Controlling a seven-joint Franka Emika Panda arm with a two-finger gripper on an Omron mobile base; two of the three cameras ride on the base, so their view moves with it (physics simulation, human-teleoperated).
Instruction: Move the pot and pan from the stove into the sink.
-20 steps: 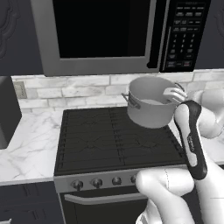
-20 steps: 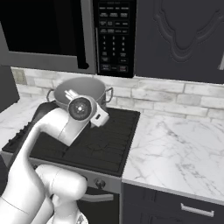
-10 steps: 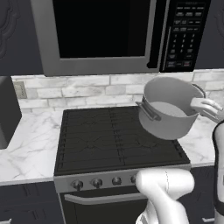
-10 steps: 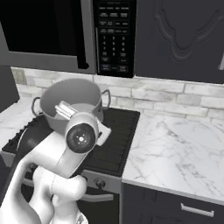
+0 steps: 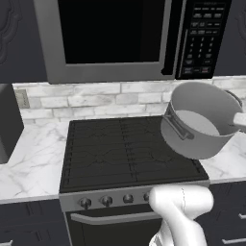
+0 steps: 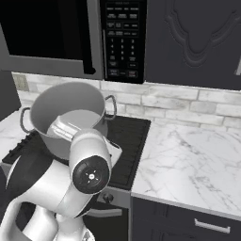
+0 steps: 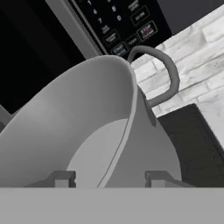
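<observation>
While one pot point(image 5: 202, 126) is in the air, there is one stove point(image 5: 125, 151), one microwave point(image 5: 110, 38) above it and one marble counter point(image 6: 188, 164) to the right of the stove. The pot is silver, and two small loop handles can be counted on it in the right base view, one on each side.

The white arm point(image 6: 61, 188) rises from below and bends over the front right corner of the stove. Its gripper point(image 7: 109, 178) is at the pot's rim, and in the hand view one finger tip point(image 7: 61, 178) stands inside the wall and the other one outside, so the jaws are closed on the rim and carry the pot.

The pot hangs tilted above the right edge of the stove, with its mouth turned up and away from the microwave. It does not touch the grates. Its inside is bare grey metal with nothing in it. In the left base view part of the pot reaches past the stove's right edge, over the counter.
</observation>
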